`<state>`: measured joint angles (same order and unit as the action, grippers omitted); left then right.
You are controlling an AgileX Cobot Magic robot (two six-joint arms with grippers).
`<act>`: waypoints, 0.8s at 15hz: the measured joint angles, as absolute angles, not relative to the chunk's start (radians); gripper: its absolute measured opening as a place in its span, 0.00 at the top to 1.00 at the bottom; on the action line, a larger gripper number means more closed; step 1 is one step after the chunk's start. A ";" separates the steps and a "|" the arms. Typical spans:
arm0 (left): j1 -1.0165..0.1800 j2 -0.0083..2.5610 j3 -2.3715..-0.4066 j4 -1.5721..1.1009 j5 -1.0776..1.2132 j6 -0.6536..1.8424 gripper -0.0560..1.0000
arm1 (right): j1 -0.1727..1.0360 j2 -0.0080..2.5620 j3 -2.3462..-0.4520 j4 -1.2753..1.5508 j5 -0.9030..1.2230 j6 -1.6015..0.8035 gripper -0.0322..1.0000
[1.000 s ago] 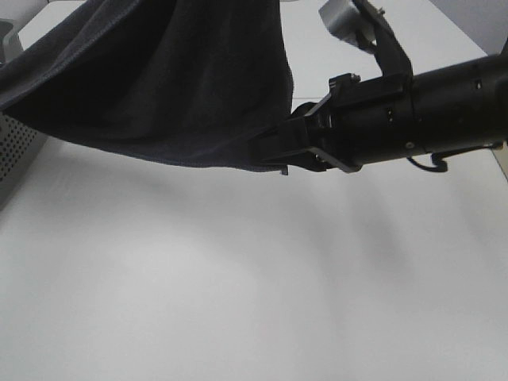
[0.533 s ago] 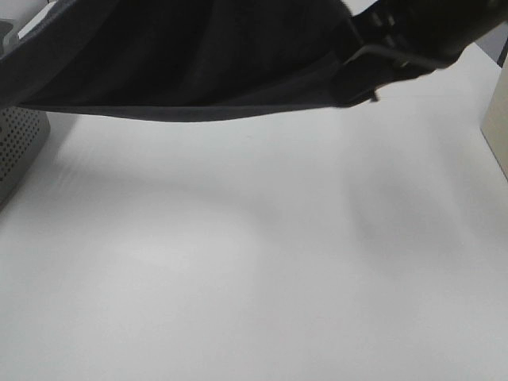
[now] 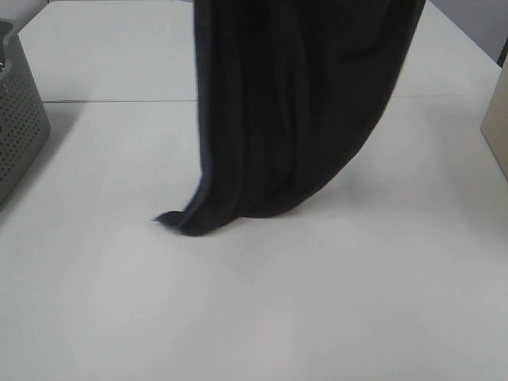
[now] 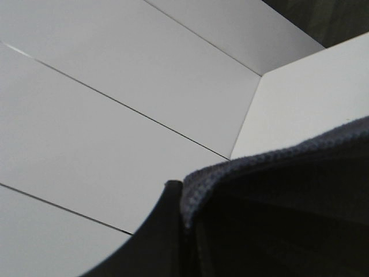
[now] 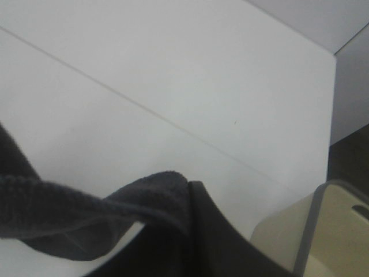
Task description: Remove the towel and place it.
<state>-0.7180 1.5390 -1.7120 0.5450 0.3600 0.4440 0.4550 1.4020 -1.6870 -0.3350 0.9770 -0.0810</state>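
The towel [image 3: 302, 103], very dark and in long vertical folds, hangs from above the exterior high view's top edge. Its lower end hangs free above the white table [image 3: 317, 302], with a corner curling out to the left. Neither gripper shows in that view. In the left wrist view my left gripper [image 4: 183, 199] is shut on the towel's [image 4: 277, 213] nubbly edge, right beside a dark finger [image 4: 164, 231]. My right gripper [image 5: 190, 193] is shut on the towel [image 5: 115, 208] too, with a fold draped against its dark finger [image 5: 216, 242].
A grey perforated basket [image 3: 17, 119] stands at the table's left edge. A beige container [image 3: 497, 131] sits at the right edge and shows again as the beige container [image 5: 328, 236] in the right wrist view. A seam [image 3: 119, 101] crosses the far tabletop.
The towel, earlier stretched wide across the top of the view, now hangs straight down with its end clear of the table. The right arm has gone out of the exterior view.
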 joint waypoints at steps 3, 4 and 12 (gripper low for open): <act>-0.643 1.539 -1.712 0.545 0.242 0.338 0.94 | 0.455 1.404 -1.690 -0.400 0.819 -0.081 0.96; -0.615 1.539 -1.712 0.543 0.186 0.296 0.94 | 0.455 1.409 -1.690 -0.420 0.747 -0.078 0.96; -0.385 1.637 -1.712 0.543 -0.377 0.219 0.94 | 0.455 1.573 -1.783 -0.574 0.217 0.098 0.96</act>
